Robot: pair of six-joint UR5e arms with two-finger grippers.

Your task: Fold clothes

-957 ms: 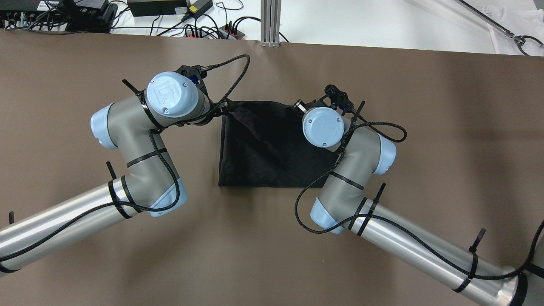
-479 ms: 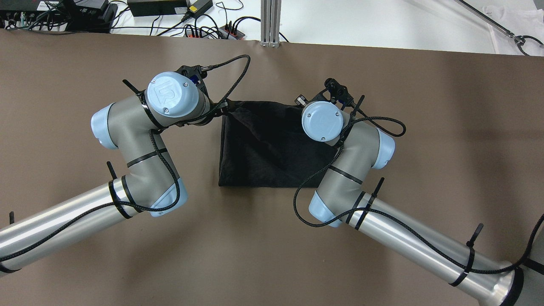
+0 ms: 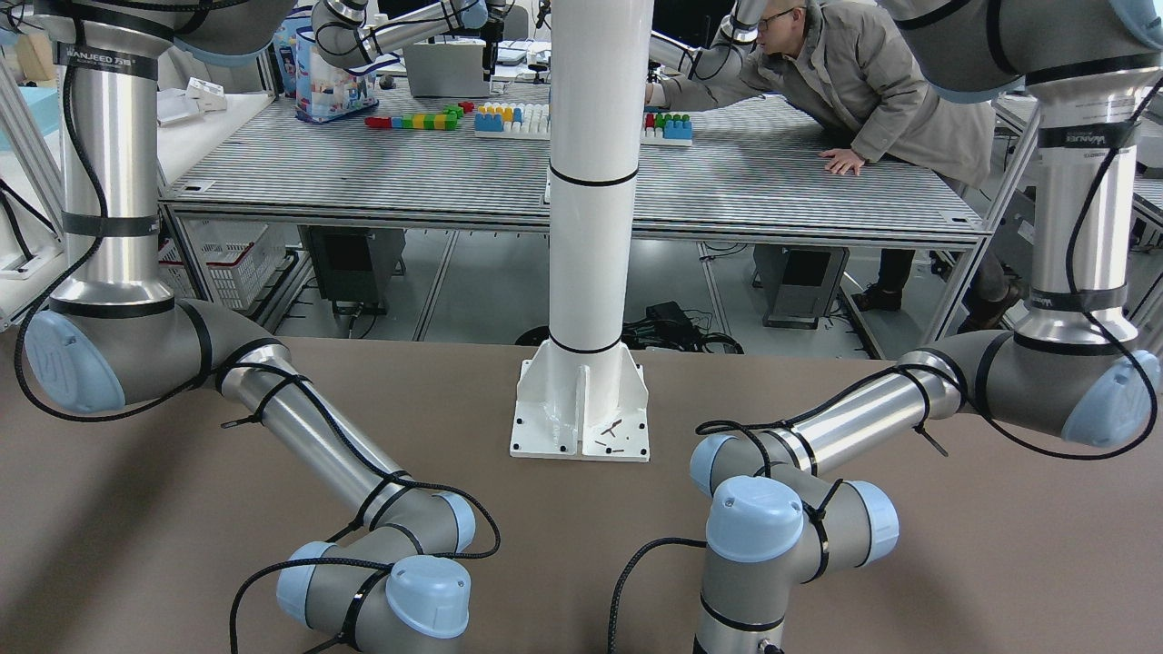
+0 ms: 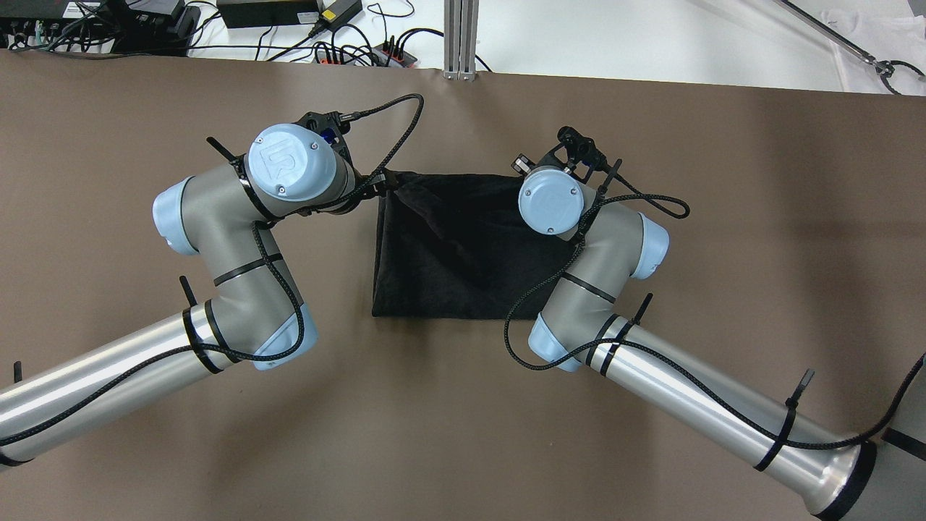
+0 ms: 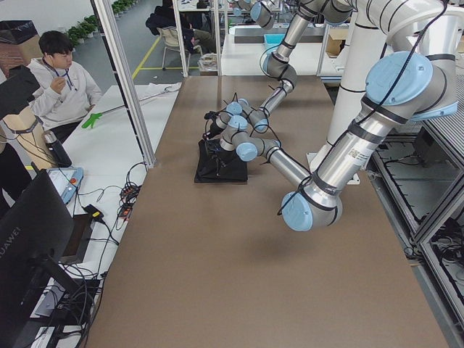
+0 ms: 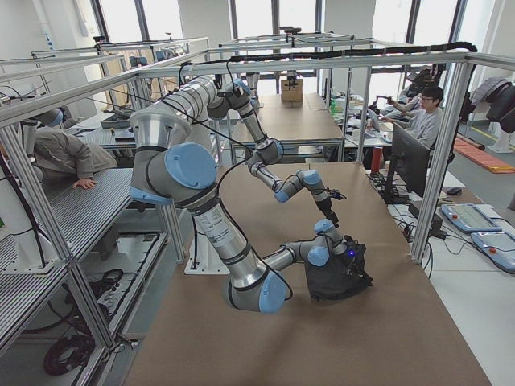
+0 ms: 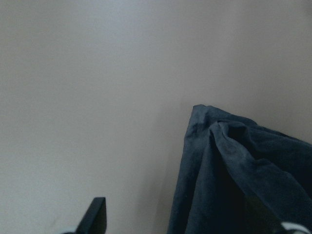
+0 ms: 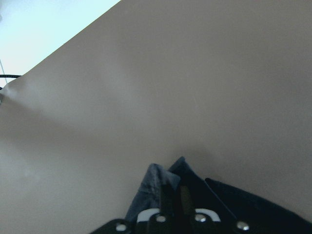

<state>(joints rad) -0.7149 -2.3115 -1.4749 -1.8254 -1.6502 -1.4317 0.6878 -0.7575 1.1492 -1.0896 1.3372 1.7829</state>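
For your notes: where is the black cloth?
In the overhead view, the black cloth sits centrally on the table, between the left arm and the right arm.

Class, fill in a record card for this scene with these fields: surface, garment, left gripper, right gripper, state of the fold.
surface: brown table
garment: one black cloth, roughly rectangular, between the two arms
left gripper: left gripper at the cloth's far corner on the robot's left, fingers apart, apparently open
right gripper: right gripper at the far corner on the robot's right, closed on a pinch of fabric
state of the fold: far edge bunched at the grippers, near edge flat on the table
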